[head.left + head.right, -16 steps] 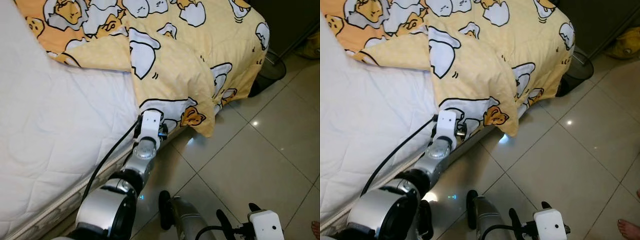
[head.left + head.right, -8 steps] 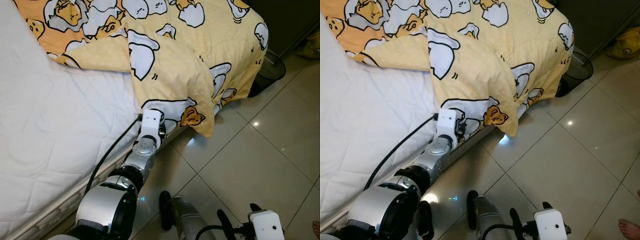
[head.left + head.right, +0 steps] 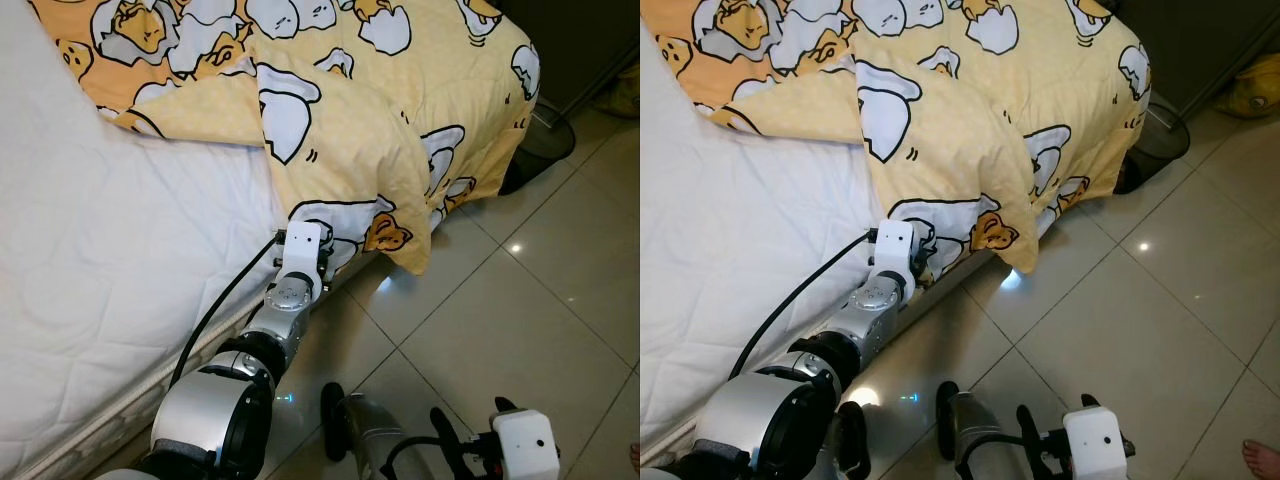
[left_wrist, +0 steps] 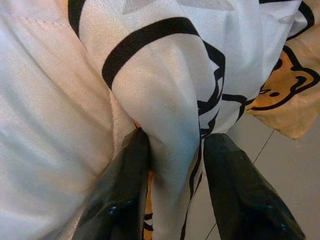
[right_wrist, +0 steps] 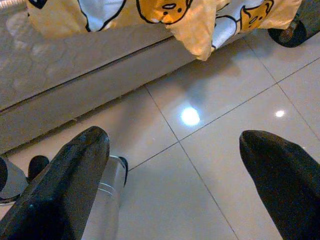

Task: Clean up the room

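Your left pincer (image 4: 172, 187) is clamped on a thin fold of the quilt (image 3: 340, 130); pull hard and it may slip free, while your right pincer (image 5: 175, 185) hangs spread apart over the floor (image 3: 520, 300).

Soft printed cloth quilt (image 3: 380, 120) with a slight sheen; matt white quilted mattress (image 3: 110, 270); glossy tiled floor (image 3: 520, 310); brushed silver metal arm (image 3: 215, 420).

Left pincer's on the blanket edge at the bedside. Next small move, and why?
Probably lift and draw the fold up over the bare white mattress. The left pincer has a fold of the yellow cartoon blanket between its fingers, and that corner hangs off the bed toward the tiled floor. The right pincer is open, high over the floor.
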Tool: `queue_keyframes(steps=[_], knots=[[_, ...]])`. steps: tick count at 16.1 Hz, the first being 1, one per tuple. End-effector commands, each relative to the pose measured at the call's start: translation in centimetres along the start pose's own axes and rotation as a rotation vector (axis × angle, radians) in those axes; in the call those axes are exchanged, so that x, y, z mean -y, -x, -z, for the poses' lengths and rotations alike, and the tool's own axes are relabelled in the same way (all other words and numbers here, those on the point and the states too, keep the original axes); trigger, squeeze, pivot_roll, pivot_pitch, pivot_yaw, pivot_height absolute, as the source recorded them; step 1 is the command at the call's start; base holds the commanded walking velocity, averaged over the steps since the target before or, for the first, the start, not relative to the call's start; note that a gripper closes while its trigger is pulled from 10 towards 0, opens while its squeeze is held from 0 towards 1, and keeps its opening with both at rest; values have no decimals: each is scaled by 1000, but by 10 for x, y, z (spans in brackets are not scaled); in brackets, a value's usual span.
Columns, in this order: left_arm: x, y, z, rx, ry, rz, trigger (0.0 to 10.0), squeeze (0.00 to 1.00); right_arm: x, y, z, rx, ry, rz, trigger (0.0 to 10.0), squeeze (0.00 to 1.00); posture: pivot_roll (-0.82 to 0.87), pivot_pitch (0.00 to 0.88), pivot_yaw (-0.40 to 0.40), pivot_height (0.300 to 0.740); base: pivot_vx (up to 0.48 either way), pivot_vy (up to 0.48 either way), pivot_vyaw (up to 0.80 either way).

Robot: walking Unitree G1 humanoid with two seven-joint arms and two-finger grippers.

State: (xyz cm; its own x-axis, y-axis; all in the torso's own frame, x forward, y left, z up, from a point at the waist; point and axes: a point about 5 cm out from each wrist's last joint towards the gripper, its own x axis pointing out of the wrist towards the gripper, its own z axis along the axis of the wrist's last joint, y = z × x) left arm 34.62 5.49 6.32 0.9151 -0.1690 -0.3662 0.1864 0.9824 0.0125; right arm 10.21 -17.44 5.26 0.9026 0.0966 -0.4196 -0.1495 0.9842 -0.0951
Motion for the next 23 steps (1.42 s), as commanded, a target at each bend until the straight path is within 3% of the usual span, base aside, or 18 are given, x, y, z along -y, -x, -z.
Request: queue_keyframes(steps=[1,10,14,15,16,18,21,23], knots=[[10,3,13,-49,-4,38,0,0,1,1,5,-26,4,6,10000,0,-316,263,-63,740,0,0,0],[23,3,6,-28,-4,112,0,0,4,-13,2,3,10,-3,10000,0,-291,233,-54,740,0,0,0],[24,5,14,-50,-22,135,0,0,5,-24,-4,44,1,-96,10000,0,-272,206,-41,740,0,0,0],[24,5,16,-60,-42,134,6627,0,5,-31,-5,50,-1,-115,10000,0,-259,174,-30,740,0,0,0],[24,6,18,-67,-87,143,10000,0,5,-42,-9,64,1,-128,10000,0,-243,139,-17,740,0,0,0],[21,6,19,-43,-165,179,10000,0,6,-63,-17,101,0,-126,10000,0,-201,68,9,740,0,0,0],[10,7,21,-29,-187,181,10000,0,9,-88,-24,138,-14,-110,10000,0,-153,0,37,740,0,0,0],[8,8,25,-28,-213,189,10000,0,11,-100,-27,147,-12,-108,10000,0,-133,0,48,740,0,0,0]])
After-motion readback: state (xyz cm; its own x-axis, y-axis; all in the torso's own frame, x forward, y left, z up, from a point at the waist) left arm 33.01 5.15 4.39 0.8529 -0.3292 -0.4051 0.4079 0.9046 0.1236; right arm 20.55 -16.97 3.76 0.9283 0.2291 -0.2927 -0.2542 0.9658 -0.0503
